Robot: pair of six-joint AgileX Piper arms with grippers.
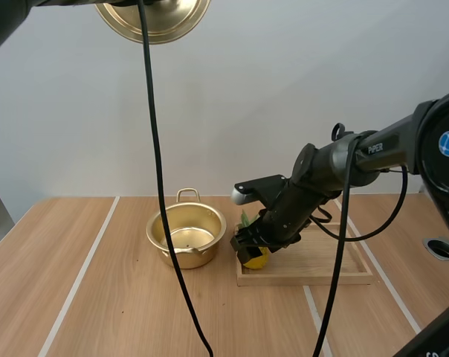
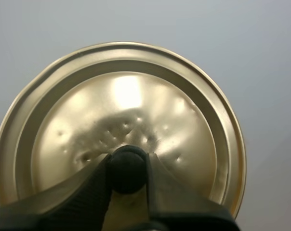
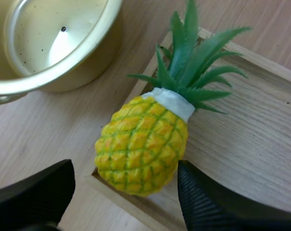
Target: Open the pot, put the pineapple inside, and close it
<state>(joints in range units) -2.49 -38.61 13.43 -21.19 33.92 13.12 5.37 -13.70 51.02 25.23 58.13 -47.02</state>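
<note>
The golden pot point(image 1: 186, 236) stands open on the table, its inside bare point(image 3: 59, 33). High above it my left gripper point(image 2: 127, 171) is shut on the black knob of the golden lid point(image 2: 119, 120), which also hangs at the upper edge of the high view point(image 1: 153, 16). A yellow pineapple with green leaves point(image 3: 143, 139) lies on the near left corner of the wooden tray point(image 1: 336, 268), its body over the tray's rim. My right gripper point(image 1: 248, 249) hangs just over the pineapple point(image 1: 256, 259) with its fingers point(image 3: 208, 204) open on either side of the fruit.
The wooden tray point(image 3: 246, 144) sits just right of the pot. White lines run across the wooden table. A round hole point(image 1: 441, 248) lies in the table at the far right.
</note>
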